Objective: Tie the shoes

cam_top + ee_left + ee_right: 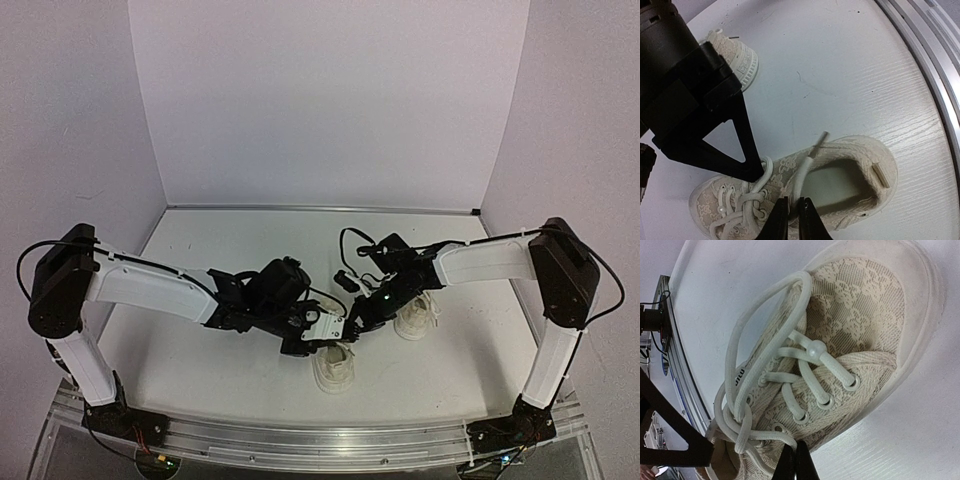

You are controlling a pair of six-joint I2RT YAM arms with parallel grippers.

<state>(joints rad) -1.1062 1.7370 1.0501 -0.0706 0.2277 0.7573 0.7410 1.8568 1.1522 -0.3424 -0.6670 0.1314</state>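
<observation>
Two cream lace sneakers lie on the white table. The near shoe [335,368] also shows in the left wrist view [855,147] and the right wrist view [860,305]. The far shoe [415,320] lies apart to the right [737,57]. My left gripper [328,325] [791,202] is shut on one white lace end [802,175] over the near shoe's opening. My right gripper [355,325] [796,450] is shut on the other lace strand [773,436] beside a loose crossing of laces. Its finger [747,145] touches the lace loop.
An aluminium rail [320,440] [935,60] runs along the table's near edge. A small black part of the right arm shows behind the grippers. White walls close the back and sides. The left gripper's finger [680,457] sits close to the right gripper.
</observation>
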